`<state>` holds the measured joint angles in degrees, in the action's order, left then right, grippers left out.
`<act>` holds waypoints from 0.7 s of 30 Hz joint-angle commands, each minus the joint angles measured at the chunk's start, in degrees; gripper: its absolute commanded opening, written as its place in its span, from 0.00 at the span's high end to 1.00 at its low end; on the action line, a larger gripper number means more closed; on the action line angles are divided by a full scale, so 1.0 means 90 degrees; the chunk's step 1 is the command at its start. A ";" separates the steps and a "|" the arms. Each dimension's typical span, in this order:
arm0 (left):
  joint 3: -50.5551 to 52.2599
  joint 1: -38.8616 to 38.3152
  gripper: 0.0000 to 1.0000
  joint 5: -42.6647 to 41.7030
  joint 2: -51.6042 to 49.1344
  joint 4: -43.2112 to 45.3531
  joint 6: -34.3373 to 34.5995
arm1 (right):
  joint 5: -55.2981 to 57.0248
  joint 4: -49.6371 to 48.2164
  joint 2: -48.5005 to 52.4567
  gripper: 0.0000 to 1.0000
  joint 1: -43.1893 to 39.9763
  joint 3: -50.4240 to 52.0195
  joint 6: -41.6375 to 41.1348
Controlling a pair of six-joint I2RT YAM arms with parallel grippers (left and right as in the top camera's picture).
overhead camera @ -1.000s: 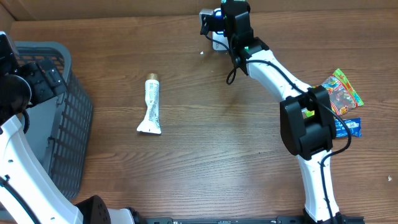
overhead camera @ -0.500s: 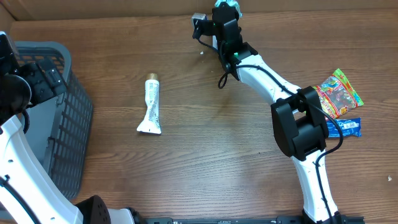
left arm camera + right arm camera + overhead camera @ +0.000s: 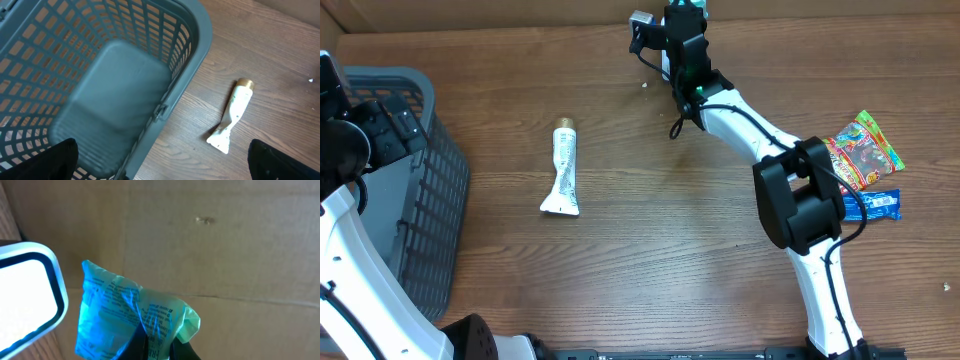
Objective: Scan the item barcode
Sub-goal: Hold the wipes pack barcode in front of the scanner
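My right gripper (image 3: 159, 342) is shut on a green plastic packet (image 3: 135, 315) with printed text, lit blue on its left side. It holds the packet up in front of a cardboard wall. Just to the packet's left is the scanner (image 3: 27, 292), with a white rim and a blue glow. From overhead the right gripper (image 3: 682, 28) is at the table's back edge, and only a teal scrap of the packet (image 3: 686, 5) shows. My left gripper (image 3: 160, 162) hangs open above the grey basket (image 3: 192, 55), with nothing between its fingers.
A white tube with a gold cap (image 3: 563, 168) lies on the wood table between the basket (image 3: 430, 190) and the right arm. A colourful snack bag (image 3: 865, 148) and a blue wrapper (image 3: 876, 203) lie at the right edge. A cardboard wall (image 3: 225, 245) borders the back.
The right gripper has carried the packet left and farther back along the table's rear edge, most of the move early in the second. The left arm has not moved.
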<state>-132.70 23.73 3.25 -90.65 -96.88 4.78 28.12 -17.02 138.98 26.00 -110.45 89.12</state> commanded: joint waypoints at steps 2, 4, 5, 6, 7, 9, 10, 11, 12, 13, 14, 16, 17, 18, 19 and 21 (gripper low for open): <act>-0.0090 0.0017 0.00 -0.0029 -0.0010 0.0010 0.0090 | 0.0308 -0.0372 0.0272 0.96 -0.0049 -0.0002 -0.0124; -0.0090 0.0017 0.01 -0.0032 -0.0010 0.0010 0.0090 | 0.0359 -0.0440 0.0289 0.96 -0.0024 0.0015 -0.0143; -0.0087 0.0017 0.00 -0.0032 -0.0010 0.0010 0.0090 | 0.0379 -0.0469 0.0289 0.96 -0.0019 0.0029 -0.0143; -0.0087 0.0017 0.00 -0.0032 -0.0010 0.0010 0.0092 | 0.0430 -0.0466 0.0289 0.96 -0.0019 0.0036 -0.0143; -0.0090 0.0017 0.01 -0.0029 -0.0010 0.0010 0.0090 | 0.0495 -0.0466 0.0289 0.96 -0.0019 0.0036 -0.0143; -0.0087 0.0017 0.00 -0.0029 -0.0010 0.0010 0.0090 | 0.0544 -0.0466 0.0289 0.96 -0.0019 0.0041 -0.0143; -0.0090 0.0017 0.00 -0.0032 -0.0010 0.0010 0.0090 | 0.0556 -0.0461 0.0289 0.96 -0.0019 0.0044 -0.0143; -0.0087 0.0017 0.01 -0.0032 -0.0010 0.0010 0.0090 | 0.0573 -0.0461 0.0289 0.96 -0.0019 0.0053 -0.0143; -0.0090 0.0017 0.00 -0.0029 -0.0010 0.0010 0.0090 | 0.0593 -0.0459 0.0289 0.96 -0.0017 0.0058 -0.0143; -0.0090 0.0017 0.00 -0.0029 -0.0010 0.0010 0.0090 | 0.0680 -0.0350 0.0289 0.96 0.0007 0.0066 -0.0153; -0.0087 0.0017 0.00 -0.0029 -0.0010 0.0010 0.0090 | 0.0782 -0.0313 0.0289 0.96 0.0024 0.0066 -0.0270; -0.0087 0.0017 0.00 -0.0032 -0.0010 0.0010 0.0090 | 0.0988 -0.0240 0.0289 0.96 0.0073 0.0066 -0.0610; -0.0087 0.0017 0.00 -0.0029 -0.0010 0.0010 0.0092 | 0.1061 -0.0172 0.0289 0.96 0.0104 0.0066 -0.0699; -0.0090 0.0017 0.00 -0.0029 -0.0010 0.0010 0.0092 | 0.1137 -0.0136 0.0289 0.96 0.0136 0.0066 -0.0748; -0.0090 0.0017 0.00 -0.0032 -0.0010 0.0010 0.0090 | 0.1190 -0.0080 0.0289 0.96 0.0180 0.0066 -0.0746; -0.0090 0.0017 0.00 -0.0029 -0.0010 0.0010 0.0090 | 0.1188 -0.0032 0.0289 0.96 0.0238 0.0066 -0.0741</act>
<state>-132.70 23.73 3.22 -90.65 -96.84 4.78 36.51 -17.37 141.99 26.61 -110.13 84.75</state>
